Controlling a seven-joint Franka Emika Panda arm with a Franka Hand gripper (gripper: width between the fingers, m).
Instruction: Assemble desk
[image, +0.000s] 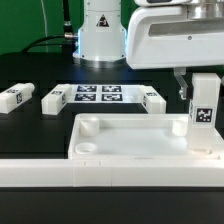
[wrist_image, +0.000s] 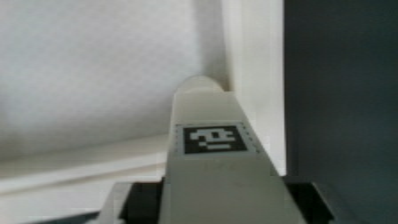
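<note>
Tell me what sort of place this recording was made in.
Probably a robotics lab bench: a white arm base on a black table, a marker board lying flat on it, and tagged legs beside a white tabletop.

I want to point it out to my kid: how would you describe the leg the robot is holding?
Find the big white tray-like tabletop in front. At its near corner on the exterior view's right, a white leg stands gripped by the robot's hand. It is the only one upright; the other legs lie flat on the black table behind.
</note>
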